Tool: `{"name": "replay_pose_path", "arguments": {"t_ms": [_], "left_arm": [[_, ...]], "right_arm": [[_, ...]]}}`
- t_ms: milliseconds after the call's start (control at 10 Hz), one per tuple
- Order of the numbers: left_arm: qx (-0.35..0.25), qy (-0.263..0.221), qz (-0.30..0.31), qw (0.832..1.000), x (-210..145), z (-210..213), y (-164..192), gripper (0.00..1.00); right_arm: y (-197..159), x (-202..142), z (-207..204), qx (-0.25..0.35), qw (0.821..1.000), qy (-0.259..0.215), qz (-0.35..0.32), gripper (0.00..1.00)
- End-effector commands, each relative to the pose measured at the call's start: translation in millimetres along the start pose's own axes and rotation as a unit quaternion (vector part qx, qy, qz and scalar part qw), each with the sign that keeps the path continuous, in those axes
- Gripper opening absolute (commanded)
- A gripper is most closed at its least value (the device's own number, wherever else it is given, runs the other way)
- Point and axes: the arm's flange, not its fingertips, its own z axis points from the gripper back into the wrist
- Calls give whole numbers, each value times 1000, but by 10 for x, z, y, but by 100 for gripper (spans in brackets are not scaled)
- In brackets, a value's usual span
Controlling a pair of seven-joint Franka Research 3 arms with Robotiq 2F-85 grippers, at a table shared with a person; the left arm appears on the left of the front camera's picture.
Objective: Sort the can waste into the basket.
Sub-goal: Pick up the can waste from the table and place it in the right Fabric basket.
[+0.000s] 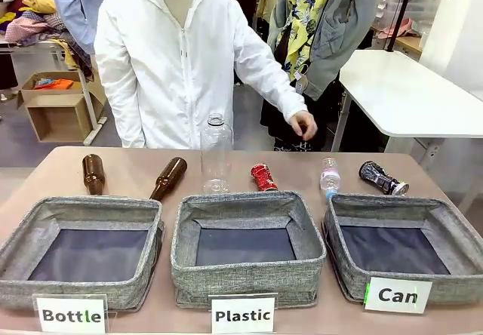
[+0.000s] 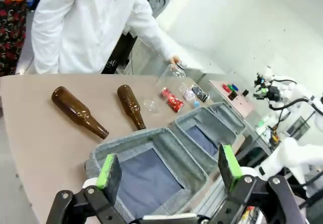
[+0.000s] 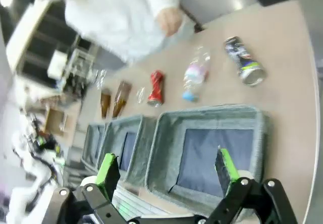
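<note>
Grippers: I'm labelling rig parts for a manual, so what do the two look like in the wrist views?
The left gripper and the right gripper look alike. Each has two black fingers built of jointed links with silver pivot bolts, and each finger is tipped with a flat bright-green pad.

White cards along the near edge of the table (image 1: 128, 170), left corner to right: Bottle card (image 1: 72, 315), reading "Bottle", on the left bin (image 1: 83, 207); Plastic card (image 1: 242, 315), reading "Plastic", on the middle bin (image 1: 245, 199); Can card (image 1: 398, 295), reading "Can", on the basket (image 1: 400, 201). Print on the red can (image 1: 263, 176) and the black-and-silver can (image 1: 383, 178) is too small to read.
</note>
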Motion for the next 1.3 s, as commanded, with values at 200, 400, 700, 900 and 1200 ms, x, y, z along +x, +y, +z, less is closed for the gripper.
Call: {"name": "replay_pose_path", "arguments": {"t_ms": [200, 400, 700, 900, 1200], "left_arm": [[4, 14, -8, 1000, 65, -4, -104, 100], [4, 14, -8, 1000, 65, -4, -104, 100], [4, 14, -8, 1000, 65, -4, -104, 100], [4, 14, -8, 1000, 65, -4, -104, 100], [4, 14, -8, 1000, 65, -4, -104, 100]], "right_arm": [[209, 5, -21, 11, 999, 18, 35, 100], [209, 5, -21, 11, 999, 18, 35, 100], [683, 473, -844, -153, 977, 94, 112, 100], [709, 772, -1429, -279, 949, 114, 98, 100], [732, 787, -1970, -323, 921, 160, 150, 100]]}}
